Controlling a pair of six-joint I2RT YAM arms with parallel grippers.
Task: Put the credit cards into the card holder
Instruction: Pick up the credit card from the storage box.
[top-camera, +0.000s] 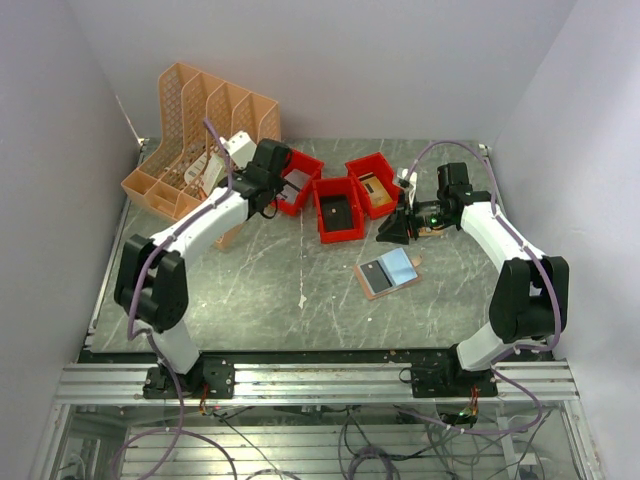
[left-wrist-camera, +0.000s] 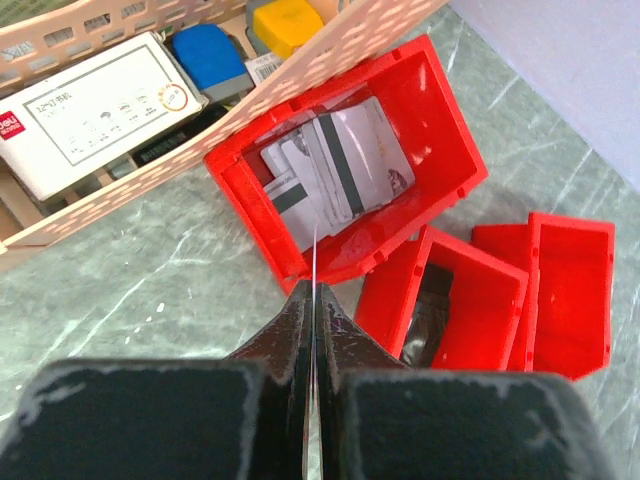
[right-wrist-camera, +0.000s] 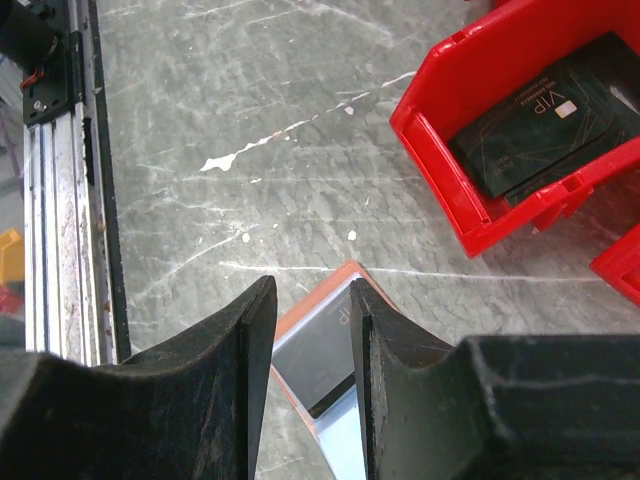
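Note:
The salmon-pink card holder (top-camera: 388, 270) lies open on the table, with a dark card (top-camera: 375, 273) and a pale blue sleeve showing inside. My right gripper (top-camera: 395, 230) hovers just behind it, open and empty. In the right wrist view the right gripper (right-wrist-camera: 312, 290) frames the holder's salmon edge (right-wrist-camera: 306, 301) and the dark card (right-wrist-camera: 311, 371). My left gripper (left-wrist-camera: 313, 290) is shut on a thin card (left-wrist-camera: 313, 255) seen edge-on. It is just in front of a red bin (left-wrist-camera: 440, 120) holding several grey and white cards (left-wrist-camera: 345, 165). The top view shows the left gripper (top-camera: 272, 190) at that bin (top-camera: 300, 180).
Two more red bins (top-camera: 338, 210) (top-camera: 372, 183) stand beside the first; one holds a black VIP card (right-wrist-camera: 540, 120). An orange lattice file rack (top-camera: 200, 140) with a white box (left-wrist-camera: 95, 110) and other items stands at the back left. Walls enclose the table on three sides.

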